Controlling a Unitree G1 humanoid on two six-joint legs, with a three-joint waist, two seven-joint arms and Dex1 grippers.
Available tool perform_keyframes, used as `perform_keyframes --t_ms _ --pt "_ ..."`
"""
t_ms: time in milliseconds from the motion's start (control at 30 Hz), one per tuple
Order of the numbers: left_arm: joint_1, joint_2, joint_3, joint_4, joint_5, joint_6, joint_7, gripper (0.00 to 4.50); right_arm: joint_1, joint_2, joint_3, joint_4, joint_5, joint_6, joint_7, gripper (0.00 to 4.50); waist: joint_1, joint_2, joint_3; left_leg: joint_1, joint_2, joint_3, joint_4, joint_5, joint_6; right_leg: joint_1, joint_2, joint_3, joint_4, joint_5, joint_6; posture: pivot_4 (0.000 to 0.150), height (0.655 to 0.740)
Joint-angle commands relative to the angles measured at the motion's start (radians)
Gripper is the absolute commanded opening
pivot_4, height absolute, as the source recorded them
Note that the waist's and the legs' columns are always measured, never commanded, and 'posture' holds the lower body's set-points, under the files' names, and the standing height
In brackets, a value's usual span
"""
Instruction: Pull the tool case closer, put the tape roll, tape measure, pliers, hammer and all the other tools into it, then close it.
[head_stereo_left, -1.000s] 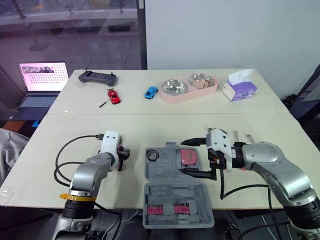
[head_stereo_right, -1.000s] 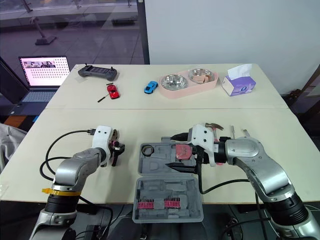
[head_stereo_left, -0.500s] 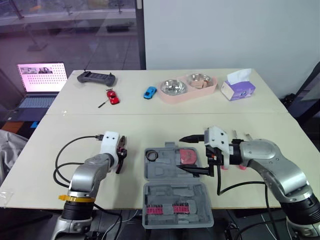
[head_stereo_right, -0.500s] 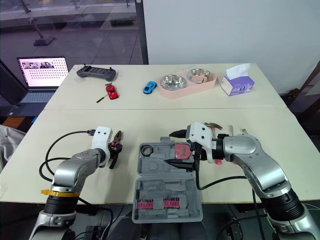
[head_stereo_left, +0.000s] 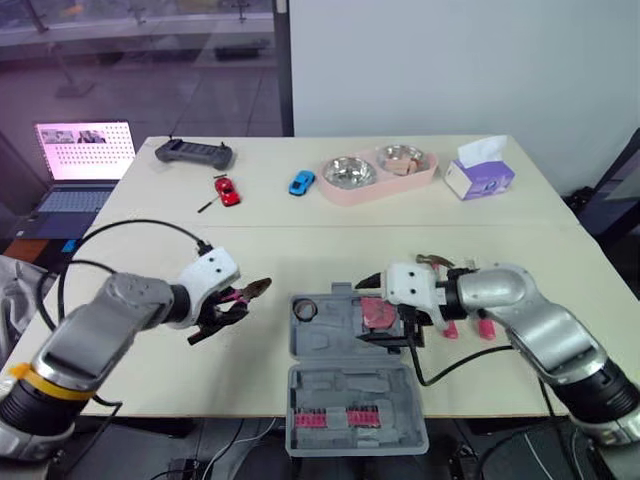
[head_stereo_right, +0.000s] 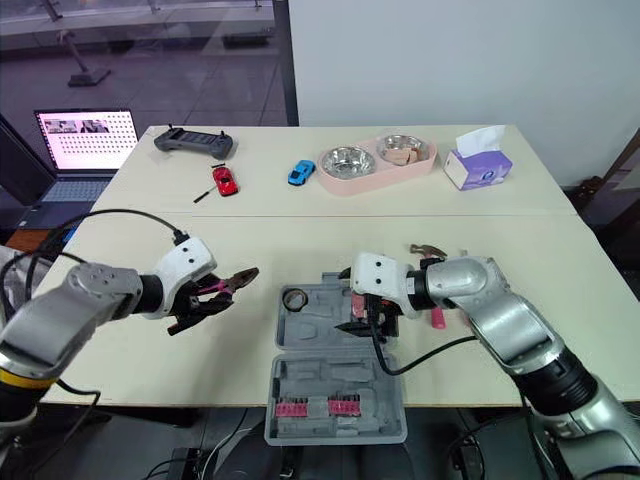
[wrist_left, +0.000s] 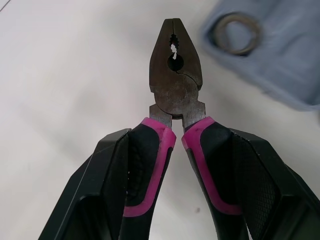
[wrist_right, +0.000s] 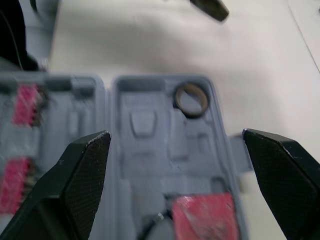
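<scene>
bright, even indoor light; reflections on glass wall (head_stereo_left: 150, 60); shadows soft

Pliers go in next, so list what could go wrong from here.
The right claw hangs open over the tool case, so the left claw bringing in the pliers may bump it. The pliers are gripped by the handles with the head sticking out, which might catch the tape roll.

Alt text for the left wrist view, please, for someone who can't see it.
The left hand grips the pliers by their pink-and-black handles, closed nose pointing away over the pale table. Beyond the nose, a corner of the grey tool case holds the tape roll.
</scene>
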Motion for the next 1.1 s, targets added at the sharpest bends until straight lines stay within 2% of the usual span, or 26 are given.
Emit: perform_keyframes --t_ms 33,167,267,600,933,1033,1100 --pt "-0.090 0.028 -0.072 0.011 -0.026 -0.031 -0.152 2.41 -0.128 0.058 0.107 0.012 -0.057 0.070 0.040 4.50 -0.008 0.000 0.000 -0.002 0.000 0.000 0.000 0.000 0.000 -0.002 0.000 0.000 0.001 0.000 0.000 0.150 0.7370" --pt "-0.190 0.012 -0.164 0.023 -0.022 -0.058 -0.256 2.41 -0.266 0.218 0.205 0.081 -0.092 0.230 -0.008 4.50 -0.029 -0.001 0.000 -0.006 0.000 -0.001 0.000 0.005 -0.008 -0.010 0.001 0.000 0.007 0.001 0.000 0.150 0.7370" --pt "-0.239 -0.018 -0.199 0.048 -0.007 -0.076 -0.279 2.41 -0.320 0.289 0.246 0.127 -0.122 0.275 -0.034 4.50 -0.033 -0.001 0.000 -0.007 0.000 -0.001 0.000 0.006 -0.009 -0.012 0.001 0.001 0.011 0.001 -0.001 0.150 0.7370" --pt "-0.297 -0.053 -0.253 0.152 0.106 -0.226 -0.320 2.41 -0.350 0.362 0.271 0.136 -0.091 0.340 -0.014 4.50 -0.047 -0.001 0.000 -0.006 0.000 -0.003 0.001 0.004 -0.006 -0.013 0.001 0.000 0.015 0.001 -0.001 0.150 0.7370" --pt "-0.281 -0.076 -0.235 0.154 0.128 -0.241 -0.325 2.41 -0.351 0.404 0.269 0.190 -0.092 0.339 -0.039 4.50 -0.050 -0.001 0.000 -0.006 0.000 -0.003 0.001 0.005 -0.007 -0.013 0.002 0.000 0.015 0.001 -0.001 0.150 0.7370" --pt "-0.270 -0.073 -0.227 0.166 0.134 -0.259 -0.327 2.41 -0.349 0.409 0.270 0.198 -0.094 0.335 -0.042 3.63 -0.050 -0.001 0.000 -0.006 0.000 -0.002 0.001 0.006 -0.009 -0.013 0.002 0.001 0.015 0.001 -0.001 0.150 0.7370" --pt "-0.257 -0.065 -0.221 0.177 0.139 -0.280 -0.333 2.41 -0.350 0.413 0.267 0.205 -0.094 0.334 -0.048 2.70 -0.049 -0.001 0.000 -0.006 0.000 -0.002 0.001 0.007 -0.011 -0.013 0.002 0.001 0.015 0.001 -0.001 0.150 0.7370"
